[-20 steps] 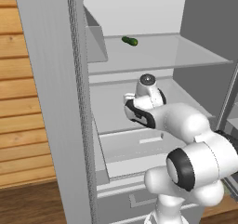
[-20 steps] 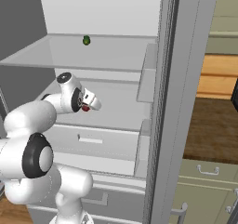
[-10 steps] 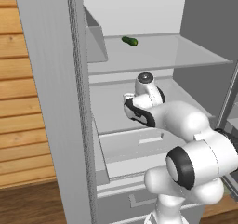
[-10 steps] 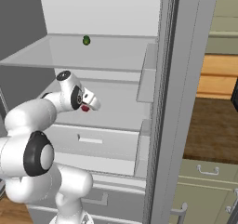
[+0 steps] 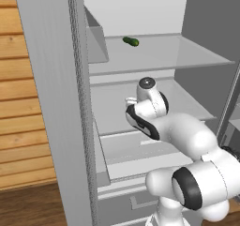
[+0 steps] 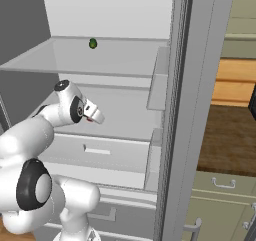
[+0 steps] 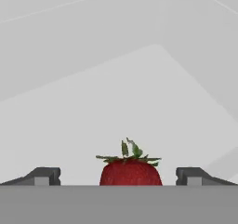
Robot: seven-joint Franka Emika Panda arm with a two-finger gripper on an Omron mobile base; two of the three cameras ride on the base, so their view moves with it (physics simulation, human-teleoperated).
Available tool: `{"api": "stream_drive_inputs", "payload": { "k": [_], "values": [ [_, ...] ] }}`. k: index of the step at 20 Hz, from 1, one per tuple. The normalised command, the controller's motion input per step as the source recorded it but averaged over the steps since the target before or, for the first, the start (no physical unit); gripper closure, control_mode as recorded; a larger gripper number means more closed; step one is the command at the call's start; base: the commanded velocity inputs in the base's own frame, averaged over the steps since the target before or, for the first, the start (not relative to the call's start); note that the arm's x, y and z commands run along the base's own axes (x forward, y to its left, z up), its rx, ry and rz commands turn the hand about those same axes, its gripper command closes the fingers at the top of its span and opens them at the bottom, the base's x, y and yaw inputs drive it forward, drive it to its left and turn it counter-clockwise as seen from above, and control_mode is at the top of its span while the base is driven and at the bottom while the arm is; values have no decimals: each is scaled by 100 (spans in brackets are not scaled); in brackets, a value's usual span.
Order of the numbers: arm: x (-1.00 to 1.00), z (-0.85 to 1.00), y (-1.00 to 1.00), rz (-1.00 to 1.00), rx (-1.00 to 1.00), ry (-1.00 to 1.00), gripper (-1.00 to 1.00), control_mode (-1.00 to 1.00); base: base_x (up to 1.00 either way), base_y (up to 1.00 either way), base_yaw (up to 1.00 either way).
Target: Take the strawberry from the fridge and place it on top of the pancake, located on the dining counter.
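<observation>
Small dark green vegetable lying near the back edge of the upper shelf, wood-plank wall to the left, brown wooden floor and pale green cabinet drawers to the right

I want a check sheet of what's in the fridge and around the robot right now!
Surface: white fridge shelf, the strawberry sits on it.
Job's things: strawberry, red with green leaves, between the two finger tips, gaps on both sides; fridge door open, two lower drawers shut. Pancake and dining counter: nothing seen.
Clutter: small dark green vegetable lying on the upper glass shelf, apart from the strawberry.
Grippers: pincer open, reaching into the middle shelf, not holding anything yet.
Cables: nothing seen.
Surroundings: wooden plank wall left of the fridge; green cabinets with handles to its right; brown wood floor.
</observation>
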Motion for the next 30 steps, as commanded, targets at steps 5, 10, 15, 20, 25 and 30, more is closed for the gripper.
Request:
{"api": "stream_drive_inputs", "payload": {
  "k": [5,10,15,20,25,30],
  "values": [
    [-4,-7,0,-1,0,0,-100,-100,0,0,0],
    [0,-16,0,0,0,0,100,-100,0,0,0],
    [0,-17,0,0,0,0,100,-100,0,0,0],
    [-4,-3,0,0,0,-6,100,-100,0,0,0],
    [-33,0,0,0,0,-4,100,-100,0,0,0],
    [-100,31,-5,9,7,0,100,-100,0,0,0]
  ]
}}
